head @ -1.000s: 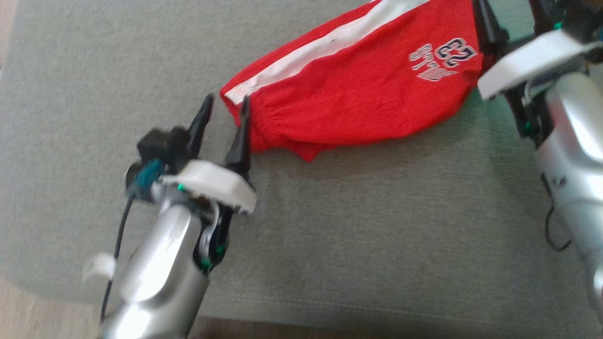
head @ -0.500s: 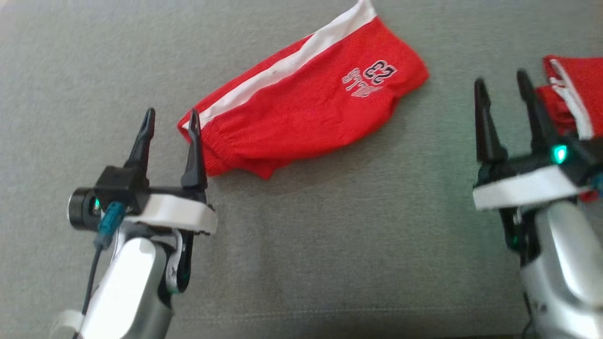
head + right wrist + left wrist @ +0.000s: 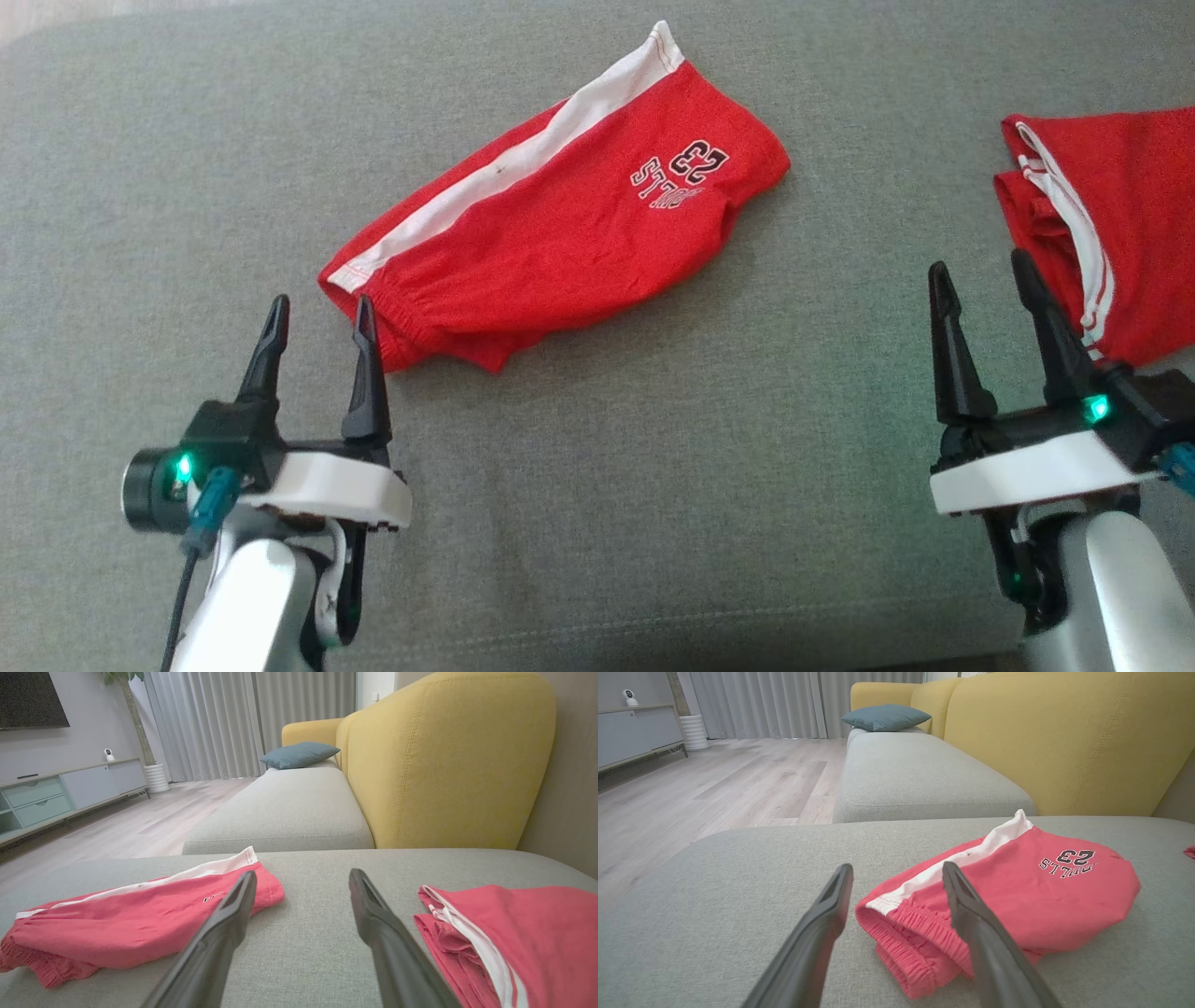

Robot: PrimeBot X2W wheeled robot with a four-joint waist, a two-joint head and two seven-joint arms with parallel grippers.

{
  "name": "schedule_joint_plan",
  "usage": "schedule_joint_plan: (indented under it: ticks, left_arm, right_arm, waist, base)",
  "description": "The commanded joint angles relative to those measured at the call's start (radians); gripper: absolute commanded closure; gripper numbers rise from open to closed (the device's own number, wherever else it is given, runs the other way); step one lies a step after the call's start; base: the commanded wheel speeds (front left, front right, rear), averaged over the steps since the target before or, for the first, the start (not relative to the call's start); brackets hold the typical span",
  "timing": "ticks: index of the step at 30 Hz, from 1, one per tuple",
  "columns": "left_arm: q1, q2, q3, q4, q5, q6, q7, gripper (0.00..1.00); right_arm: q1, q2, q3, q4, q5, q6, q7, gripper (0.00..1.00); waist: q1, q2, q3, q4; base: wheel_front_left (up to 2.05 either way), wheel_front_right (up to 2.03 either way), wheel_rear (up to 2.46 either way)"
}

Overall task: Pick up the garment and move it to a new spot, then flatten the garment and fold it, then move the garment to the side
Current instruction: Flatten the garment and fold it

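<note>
Folded red shorts (image 3: 560, 233) with a white side stripe lie flat on a grey sofa cushion (image 3: 653, 485). The left gripper (image 3: 320, 303), fingers spread wide and empty, sits at the shorts' waistband end, possibly touching it. The right gripper (image 3: 978, 261), equally wide and empty, is well apart from the shorts, beside a second red garment (image 3: 1120, 205).

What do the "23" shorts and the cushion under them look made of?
Shorts: soft matte knit, probably cotton jersey, going by the ribbed gathered waistband and limp folds. Cushion: grey woven upholstery, matte; weave texture and a stitched seam show.
</note>
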Motion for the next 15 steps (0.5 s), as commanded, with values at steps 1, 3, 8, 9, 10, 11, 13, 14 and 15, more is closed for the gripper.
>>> schedule_joint_plan:
  ticks: [1,3,8,9,10,11,13,14,15]
  left_arm:
    - [-0.020,0.014,0.039,-0.034,0.010,0.006,-0.012,0.00]
    - [-0.018,0.010,0.040,-0.032,0.010,0.005,-0.012,0.00]
    - [-0.023,0.004,0.046,-0.030,0.015,0.000,-0.012,0.00]
    - [-0.024,0.003,0.047,-0.029,0.016,0.000,-0.012,0.00]
    - [-0.025,0.003,0.048,-0.029,0.018,-0.001,-0.012,0.00]
    - [-0.027,0.002,0.049,-0.029,0.019,-0.002,-0.012,0.00]
    - [-0.030,-0.001,0.051,-0.031,0.021,-0.004,-0.012,0.00]
    - [-0.033,-0.004,0.052,-0.032,0.019,-0.007,-0.012,0.00]
    - [-0.037,-0.006,0.052,-0.032,0.020,-0.010,-0.012,0.00]
  right_arm:
    - [-0.002,0.004,0.016,-0.038,-0.005,0.003,0.003,0.00]
    - [0.003,0.006,0.013,-0.049,-0.005,0.003,0.012,0.00]
    - [0.005,0.007,0.008,-0.065,-0.001,0.003,0.025,0.00]
    - [0.004,0.007,0.007,-0.067,0.000,0.003,0.027,0.00]
    - [0.004,0.007,0.007,-0.068,0.000,0.003,0.028,0.00]
    - [0.003,0.007,0.006,-0.069,0.001,0.003,0.029,0.00]
    - [0.000,0.004,0.003,-0.069,0.004,0.003,0.031,0.00]
    - [-0.003,0.001,0.000,-0.068,0.005,0.003,0.033,0.00]
    - [-0.008,-0.003,0.000,-0.067,0.007,0.003,0.036,0.00]
  waist:
    - [0.0000,-0.0001,0.000,0.001]
    - [0.0000,-0.0001,-0.001,0.003]
    - [0.0000,-0.0001,0.005,0.005]
    - [0.0000,-0.0001,0.006,0.005]
    - [0.0000,-0.0001,0.007,0.006]
    - [0.0000,-0.0001,0.009,0.006]
    - [0.0000,-0.0001,0.014,0.009]
    - [0.0000,-0.0001,0.019,0.013]
    - [0.0000,-0.0001,0.024,0.017]
  base:
    - [0.00,0.00,0.00]
    - [0.00,0.00,0.00]
    - [0.00,0.00,0.00]
    - [0.00,0.00,0.00]
    - [0.00,0.00,0.00]
    - [0.00,0.00,0.00]
    - [0.00,0.00,0.00]
    - [0.00,0.00,0.00]
    - [0.00,0.00,0.00]
